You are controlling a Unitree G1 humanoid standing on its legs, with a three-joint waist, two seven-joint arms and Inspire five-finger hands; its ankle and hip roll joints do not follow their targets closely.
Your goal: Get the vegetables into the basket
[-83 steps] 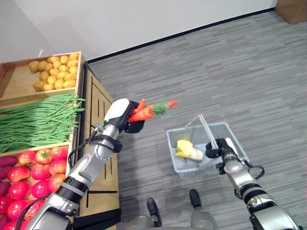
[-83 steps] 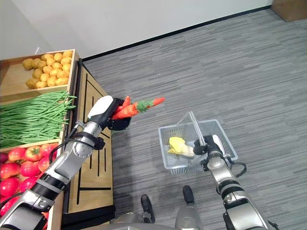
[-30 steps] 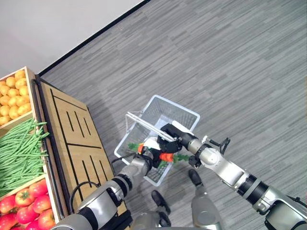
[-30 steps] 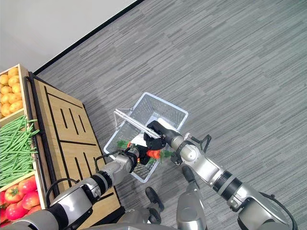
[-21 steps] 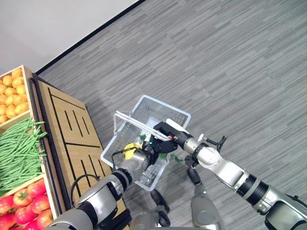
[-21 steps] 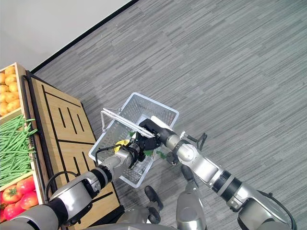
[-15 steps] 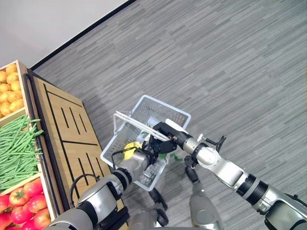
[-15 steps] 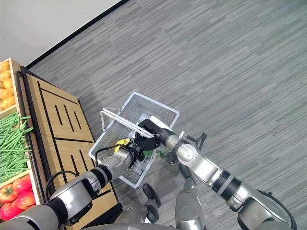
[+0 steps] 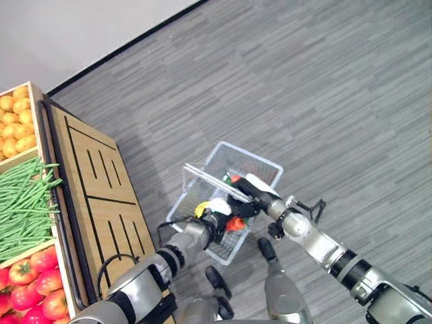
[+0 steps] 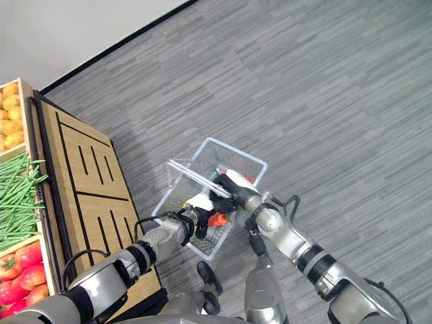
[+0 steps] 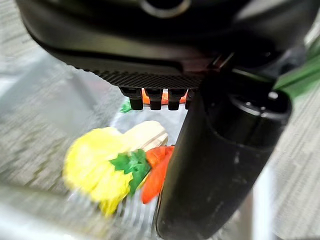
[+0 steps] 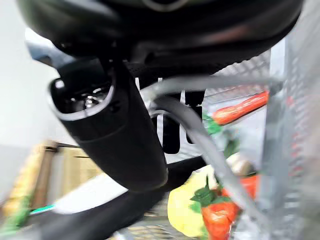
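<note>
A white wire basket (image 9: pixel 251 154) hangs over the grey floor, carried by my right hand (image 9: pixel 251 199), which is shut on its handle (image 9: pixel 204 175); the handle wire crosses that hand (image 12: pixel 115 130). My left hand (image 9: pixel 210 219) reaches over the basket's near rim, its thumb (image 11: pixel 215 165) standing out straight. Orange carrots with green tops (image 11: pixel 155 175) lie in the basket beside a yellow vegetable (image 11: pixel 97 167). One carrot (image 9: pixel 233 223) shows right beside the left hand, and another (image 12: pixel 239 108) lies farther back. More orange shows behind the left hand.
A wooden produce stand (image 9: pixel 101 182) runs along the left, with green beans (image 9: pixel 23 202), tomatoes (image 9: pixel 27 283) and yellow-orange produce (image 9: pixel 17 125) in its bins. Grey carpet (image 9: pixel 337 101) spreads to the right and behind the basket.
The left hand has brought the carrots from up beside the stand down into the basket. In the last half second the basket and both hands have shifted slightly right in view.
</note>
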